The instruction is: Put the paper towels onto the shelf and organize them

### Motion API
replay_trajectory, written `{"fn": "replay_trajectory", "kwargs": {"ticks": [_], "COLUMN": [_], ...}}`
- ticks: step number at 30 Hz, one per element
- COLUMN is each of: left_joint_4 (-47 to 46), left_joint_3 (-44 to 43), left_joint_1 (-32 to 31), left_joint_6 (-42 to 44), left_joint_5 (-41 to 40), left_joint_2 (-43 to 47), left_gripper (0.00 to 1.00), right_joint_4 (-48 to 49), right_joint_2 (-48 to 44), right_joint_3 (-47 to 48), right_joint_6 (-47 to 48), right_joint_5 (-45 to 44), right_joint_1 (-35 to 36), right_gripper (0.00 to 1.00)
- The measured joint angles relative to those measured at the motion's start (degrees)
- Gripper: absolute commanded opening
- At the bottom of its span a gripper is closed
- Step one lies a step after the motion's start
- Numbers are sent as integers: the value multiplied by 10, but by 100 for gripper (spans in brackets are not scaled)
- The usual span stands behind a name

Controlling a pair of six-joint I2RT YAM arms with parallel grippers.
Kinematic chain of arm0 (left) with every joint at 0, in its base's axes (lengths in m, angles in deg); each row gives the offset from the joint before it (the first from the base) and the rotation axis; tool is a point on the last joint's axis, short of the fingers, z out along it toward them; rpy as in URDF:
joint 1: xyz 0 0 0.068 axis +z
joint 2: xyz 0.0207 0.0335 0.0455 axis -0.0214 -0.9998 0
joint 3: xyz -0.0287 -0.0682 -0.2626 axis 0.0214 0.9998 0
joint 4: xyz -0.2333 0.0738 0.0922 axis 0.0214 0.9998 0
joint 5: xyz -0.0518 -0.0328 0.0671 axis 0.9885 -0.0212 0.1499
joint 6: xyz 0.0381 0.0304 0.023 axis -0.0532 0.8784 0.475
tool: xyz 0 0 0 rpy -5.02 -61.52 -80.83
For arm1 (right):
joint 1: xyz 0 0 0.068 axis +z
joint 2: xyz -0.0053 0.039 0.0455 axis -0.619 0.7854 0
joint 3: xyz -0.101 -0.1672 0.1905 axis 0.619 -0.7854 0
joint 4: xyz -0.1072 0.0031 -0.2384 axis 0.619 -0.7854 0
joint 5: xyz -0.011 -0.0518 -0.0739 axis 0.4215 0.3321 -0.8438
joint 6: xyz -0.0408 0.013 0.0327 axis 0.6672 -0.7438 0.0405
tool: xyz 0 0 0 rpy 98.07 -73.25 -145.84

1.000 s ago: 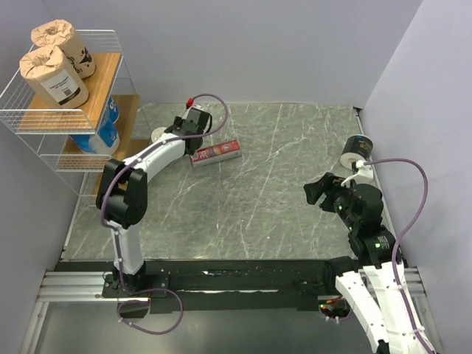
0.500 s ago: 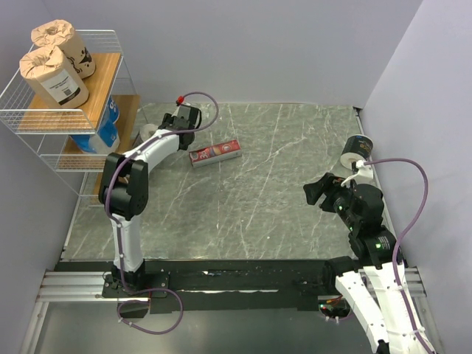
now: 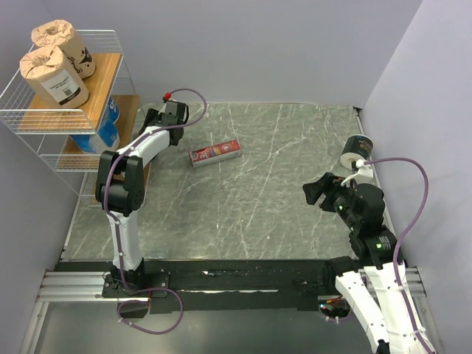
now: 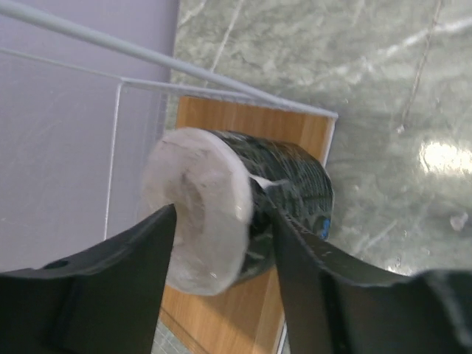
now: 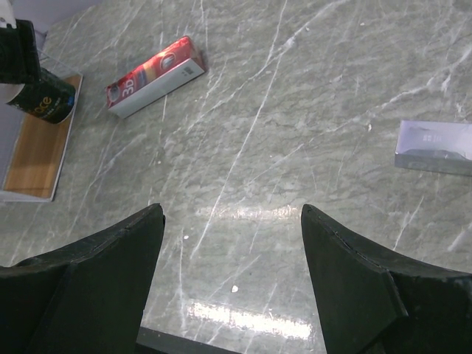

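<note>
My left gripper (image 3: 158,119) (image 4: 217,214) is opening on a dark paper towel roll (image 4: 295,184), at its white end. The roll rests on the lowest wooden board (image 4: 243,122) of the shelf (image 3: 96,81), at the board's back end. The roll also shows in the right wrist view (image 5: 44,99). Two kraft-brown rolls (image 3: 55,74) stand on the top tier. Two blue-and-white rolls (image 3: 107,133) sit on the tier below. The second dark roll (image 3: 358,151) stands at the table's right edge. My right gripper (image 3: 318,192) (image 5: 232,214) is open and empty over bare table, left of that roll.
A flat red box (image 3: 215,153) (image 5: 155,74) lies on the grey marble table right of the shelf. A flat pale grey box (image 5: 435,146) lies at the right. White wire rails (image 4: 184,70) border the shelf. Walls close in on the left, back and right.
My left gripper has carried the dark roll left and farther back, from beside the red box onto the shelf's lowest board. The right arm has not moved.
</note>
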Motion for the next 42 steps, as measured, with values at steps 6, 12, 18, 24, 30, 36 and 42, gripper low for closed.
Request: {"fn": "replay_trajectory", "kwargs": {"ticks": [6,12,18,24,30,36,42], "left_joint_4": [-3,-2,-2,3,1,14,34], "left_joint_3": [-16,-19,-18,-13,9,10,-3], "left_joint_1": [0,-12,-40,-55,-45,-13,10], "left_joint_6": [1,-3,-4,-4,0,-2,-12], "left_joint_5": [-18,-12,26,38,21,1,-16], "left_joint_2": [-7,-6,7,9,-6,-40,-49], "left_gripper": [64,58,40,34,34,34,33], "right_joint_4": [0,0,0,0,0,0,0], "right_joint_2": [0,0,-2,-5,-5,-5,-3], "right_joint_3": [0,0,0,0,0,0,0], "right_joint_6": [2,2,4,7,13,16,17], "right_joint_5": [1,2,5,17,22,31,31], "right_joint_1": [0,0,0,0,0,0,0], "right_gripper": [82,82,83,83,83,83,83]}}
